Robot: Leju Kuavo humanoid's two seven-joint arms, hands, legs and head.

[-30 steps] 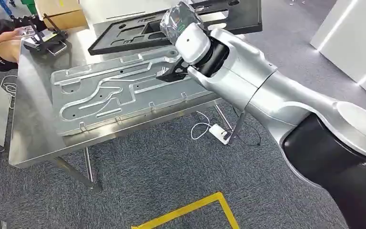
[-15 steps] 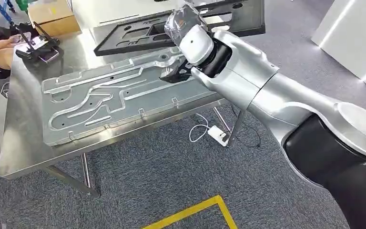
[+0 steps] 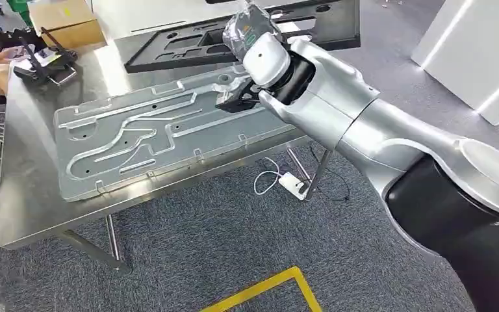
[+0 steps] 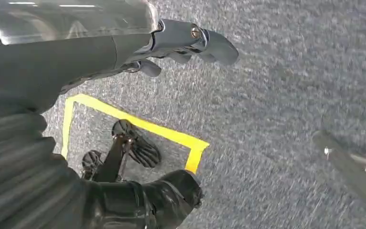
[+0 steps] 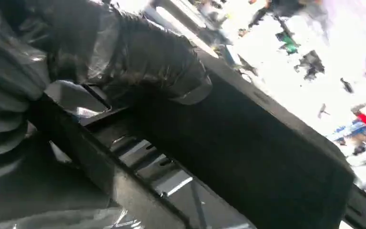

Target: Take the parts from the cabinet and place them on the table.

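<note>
Steel desk point(image 3: 32, 208) carrying a grooved aluminium plate point(image 3: 149, 133) and a dark handheld controller point(image 3: 42, 65) near the far corner, with a black cut-out panel held up in the right hand.

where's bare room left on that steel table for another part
A bare strip of table runs along the near and left edges beside the silver grooved plate. A smaller gap lies between that plate and the black controller. The far side is crowded by the black panel and the right hand.

A cardboard box point(image 3: 65, 21) is seen past the counter's far left corner, a white power adapter point(image 3: 293, 184) with its cord lies on the grey carpet, and yellow floor tape point(image 3: 263, 290) is laid nearer.
</note>
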